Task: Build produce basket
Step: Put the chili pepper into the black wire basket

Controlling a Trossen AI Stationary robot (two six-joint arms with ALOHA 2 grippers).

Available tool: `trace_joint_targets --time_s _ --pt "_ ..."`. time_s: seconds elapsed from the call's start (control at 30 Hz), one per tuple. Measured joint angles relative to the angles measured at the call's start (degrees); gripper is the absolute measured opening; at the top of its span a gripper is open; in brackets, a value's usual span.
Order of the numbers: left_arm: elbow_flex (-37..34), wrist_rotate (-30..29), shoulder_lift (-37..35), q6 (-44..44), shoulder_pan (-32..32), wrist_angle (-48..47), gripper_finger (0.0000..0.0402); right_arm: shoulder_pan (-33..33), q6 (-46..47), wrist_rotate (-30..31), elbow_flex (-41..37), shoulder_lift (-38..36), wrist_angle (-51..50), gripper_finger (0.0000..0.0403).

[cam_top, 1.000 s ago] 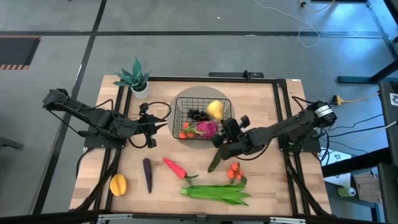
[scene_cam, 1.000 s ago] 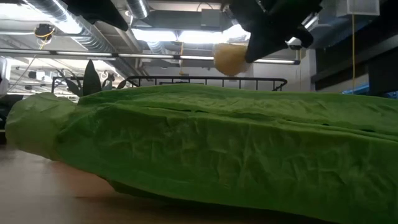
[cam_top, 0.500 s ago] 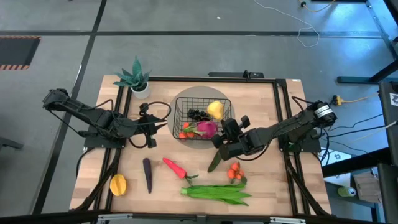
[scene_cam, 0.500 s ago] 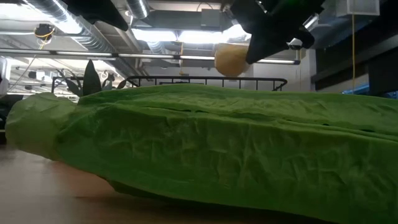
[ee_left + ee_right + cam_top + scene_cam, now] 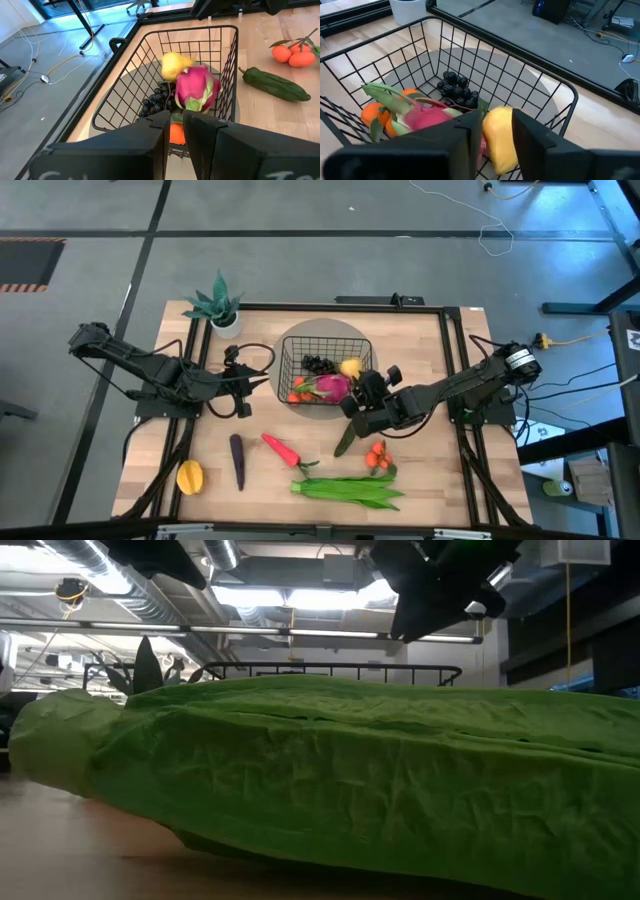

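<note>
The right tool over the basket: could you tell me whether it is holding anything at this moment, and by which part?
Nothing is held. The right tool stands open over the basket, and the lemon lies free inside it beside the dragon fruit.

Lemon (image 5: 350, 367) in basket (image 5: 289, 352), beside dragon fruit (image 5: 332, 387).

Basket (image 5: 288, 360) already has grapes (image 5: 318, 364), a lemon (image 5: 350, 367), dragon fruit (image 5: 333, 387) and tangerines. Right end effector (image 5: 362, 388) sits at its rim. Eggplant (image 5: 237, 461), mango (image 5: 189, 476), red pepper (image 5: 281, 449) lie on the bench (image 5: 420, 340).
</note>
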Motion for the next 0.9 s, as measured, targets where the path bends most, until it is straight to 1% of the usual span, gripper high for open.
trace_joint_targets --time_s 0.2,0.33,0.43,0.53,0.63,0.73,0.9 --pt "0.0 0.0 0.0 -0.09 0.02 0.02 0.0043 0.0 0.13 -0.28 0.0 0.0 0.07 0.0108" --pt "0.0 0.0 0.0 -0.09 0.02 0.02 0.0043 0.12 -0.42 -3.59 -0.02 0.0 2.3 0.0108" --pt "0.0 0.0 0.0 -0.07 0.01 0.01 0.0043 1.43 -8.8 -4.13 0.13 0.0 8.4 0.0108" --pt "0.02 0.0 0.0 -0.07 0.0 0.02 0.0043 3.14 -20.78 -4.78 1.4 0.0 14.33 0.0108" --pt "0.0 0.0 0.0 -0.06 0.02 0.02 0.0043 4.6 -30.13 -6.53 1.98 -0.04 17.08 0.0108" --pt "0.0 0.0 0.0 -0.05 0.01 0.01 0.0043 5.86 -33.6 -11.04 2.05 -0.04 17.75 0.0108" --pt "0.0 0.0 0.0 -0.04 0.02 0.0 0.0043 7.63 -32.53 -24.16 2.05 -0.04 17.44 0.0108"
